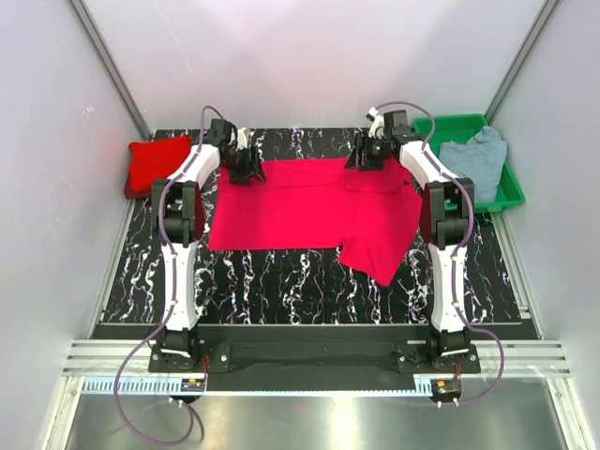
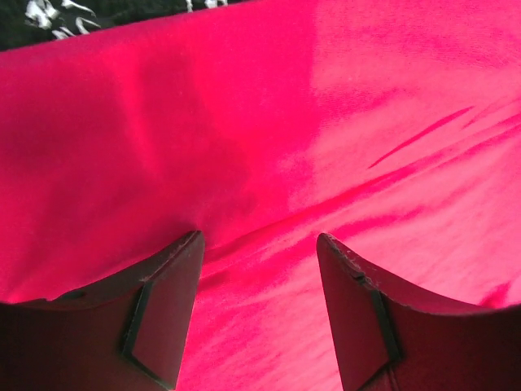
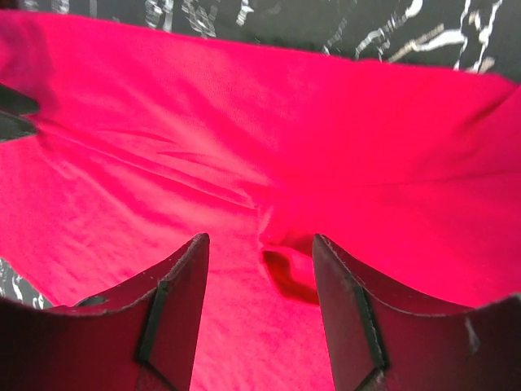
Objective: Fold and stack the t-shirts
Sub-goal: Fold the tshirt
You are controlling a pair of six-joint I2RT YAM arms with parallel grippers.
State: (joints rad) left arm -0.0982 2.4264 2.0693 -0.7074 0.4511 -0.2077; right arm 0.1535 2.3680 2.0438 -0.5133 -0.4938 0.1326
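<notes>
left hand and right hand sit at the far edge of a crimson t-shirt spread flat on the black marbled bench, one near each far corner. both hands are open, fingers well apart with tips down at the cloth and nothing gripped; a small pucker of fabric rises between the right hand's tips. the shirt's near right portion juts out as a skewed flap. left of the spread shirt, a folded red t-shirt lies at the bench edge. right of it, a grey-blue t-shirt lies heaped in a green tray.
</notes>
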